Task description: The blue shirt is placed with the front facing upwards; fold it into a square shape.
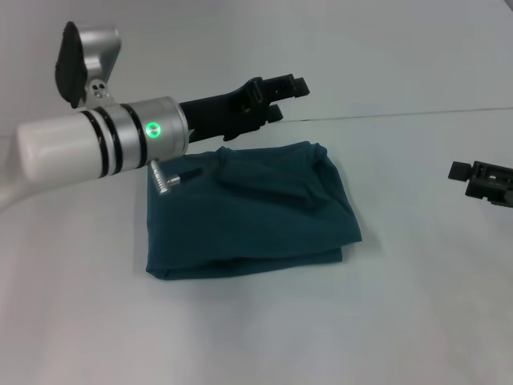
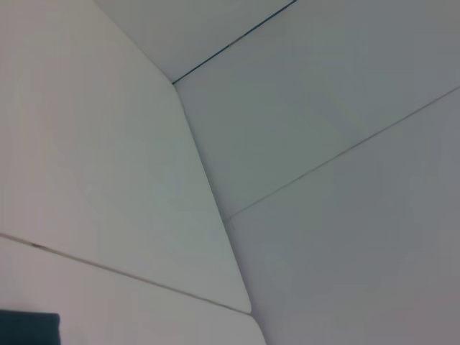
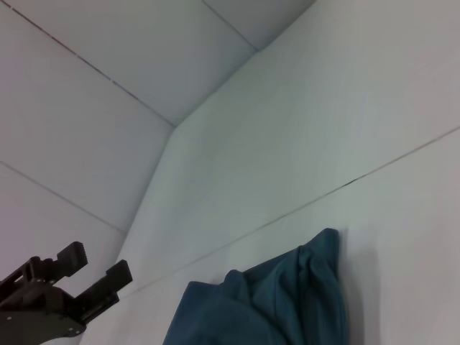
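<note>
Your left claw (image 1: pixel 284 95) hangs above the worktop (image 1: pixel 256 337) with its two dark fingers parted and nothing between them, so it is open and empty. The blue shirt (image 1: pixel 248 212) lies just below and on the near side of that claw, folded into a rough, thick rectangle with no print showing; its far edge sits under the claw's black body and the silver wrist with the green light. The fold is uneven: on the side away from your left arm the cloth bulges and a rumpled corner stands up a little, while the near edge shows layers stacked one on another. A short silver peg sticking out of your left wrist hangs over the far corner of the cloth; you cannot tell whether it touches. In the right wrist view you see the same left claw (image 3: pixel 79 287) from the other side, fingers apart, with the shirt (image 3: pixel 273 302) beside it and its bunched corner rising toward a thin seam in the worktop (image 3: pixel 345 129). The left wrist view gives you mostly bare worktop (image 2: pixel 323 251) and white panels, with only a small dark teal corner of the shirt (image 2: pixel 29 329) at the frame's edge. Your right claw (image 1: pixel 485 178) sits well apart from the shirt, at the edge of the head view, low over the worktop; only part of it shows, and you cannot tell whether it is open or closed.
</note>
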